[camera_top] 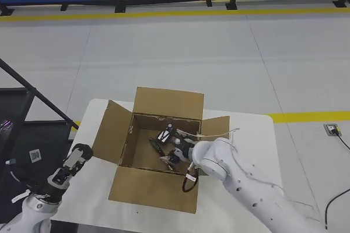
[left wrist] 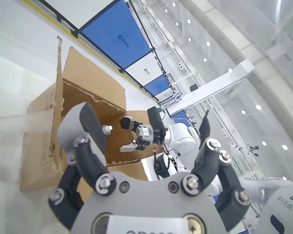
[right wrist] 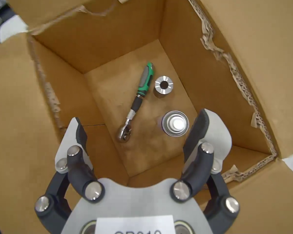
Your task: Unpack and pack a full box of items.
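While your right hand [right wrist: 140, 118] hangs wide open over the box [camera_top: 153, 189], you'll see ratchet [right wrist: 136, 98], socket [right wrist: 163, 86] and can [right wrist: 175, 123] on its floor; the left hand [camera_top: 81, 152], also wide, sits at the box's nine o'clock.

Hovers with fingers [right wrist: 200, 127] spread over an open cardboard box [right wrist: 127, 25] holding a green-handled ratchet wrench [right wrist: 136, 101], slotted metal collet [right wrist: 163, 86] and upright metal can [right wrist: 175, 123].

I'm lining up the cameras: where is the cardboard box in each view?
Top view: cardboard box mid-table, flaps open.
Left wrist view: box beyond the left gripper, seen side-on.
Right wrist view: box seen from above, looking inside.
Shared landmark: the open right gripper at the box's mouth.
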Robot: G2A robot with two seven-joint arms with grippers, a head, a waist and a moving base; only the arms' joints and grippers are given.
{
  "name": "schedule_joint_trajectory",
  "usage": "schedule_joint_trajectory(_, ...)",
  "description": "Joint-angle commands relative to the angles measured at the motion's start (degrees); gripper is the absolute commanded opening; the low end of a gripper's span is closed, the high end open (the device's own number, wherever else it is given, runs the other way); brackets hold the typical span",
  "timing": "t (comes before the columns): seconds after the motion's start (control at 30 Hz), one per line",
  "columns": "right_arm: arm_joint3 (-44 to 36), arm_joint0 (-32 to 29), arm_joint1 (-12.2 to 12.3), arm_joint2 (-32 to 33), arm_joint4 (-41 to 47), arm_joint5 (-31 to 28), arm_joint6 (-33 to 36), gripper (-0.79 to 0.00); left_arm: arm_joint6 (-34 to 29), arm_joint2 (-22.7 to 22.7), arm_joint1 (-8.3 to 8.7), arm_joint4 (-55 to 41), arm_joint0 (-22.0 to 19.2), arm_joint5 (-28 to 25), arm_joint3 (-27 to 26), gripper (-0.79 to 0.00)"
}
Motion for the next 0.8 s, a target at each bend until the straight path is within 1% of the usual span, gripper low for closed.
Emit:
schedule_joint_trajectory(0.0,4.08,2.02,-1.16,-1.76,-0.53,2.21,0.42,0.0,0.39,-0.04,0.02,-0.1,0.57,-0.54,-0.13,0.0)
schedule_joint_trajectory(0.07,7.13,3.46,-2.28,-3.04,-0.05,3.36,0.59,0.0,0.7,-0.22,0.06,-0.22,1.08,-0.79,-0.4,0.0)
schedule_joint_trajectory(0.27,14.46,6.62,-4.64,-4.8,1.62,3.29,1.43,0.0,0.89,-0.56,0.12,-0.44,1.65,-1.08,-0.69,0.0)
schedule_joint_trajectory(0.3,15.28,6.94,-4.99,-5.1,1.67,3.27,1.4,-0.015,0.89,-0.56,0.12,-0.44,1.65,-1.08,-0.69,0.0)
schedule_joint_trajectory(0.33,16.03,7.24,-5.32,-5.33,1.68,3.3,1.21,-0.4,0.89,-0.56,0.12,-0.44,1.65,-1.08,-0.69,0.0)
schedule_joint_trajectory(0.4,17.6,7.86,-5.92,-5.94,1.03,3.72,1.51,-0.486,0.89,-0.56,0.12,-0.44,1.65,-1.08,-0.69,0.0)
schedule_joint_trajectory(0.53,19.64,8.65,-7.13,-7.31,-0.54,4.31,2.17,-0.539,0.89,-0.56,0.12,-0.44,1.65,-1.08,-0.69,0.0)
schedule_joint_trajectory(0.57,20.2,8.88,-7.39,-7.63,-1.17,4.58,2.53,-0.573,0.89,-0.56,0.12,-0.44,1.65,-1.08,-0.69,0.0)
schedule_joint_trajectory(0.6,20.68,9.03,-7.65,-7.88,-1.67,5.06,2.82,-0.677,0.89,-0.56,0.12,-0.44,1.65,-1.08,-0.69,0.0)
schedule_joint_trajectory(0.67,21.35,9.19,-8.14,-7.99,-1.62,5.19,2.84,-0.785,0.89,-0.56,0.12,-0.44,1.65,-1.08,-0.69,0.0)
schedule_joint_trajectory(0.77,22.15,9.57,-8.6,-7.72,-1.16,3.93,3.16,-0.785,0.89,-0.56,0.12,-0.44,1.65,-1.08,-0.69,0.0)
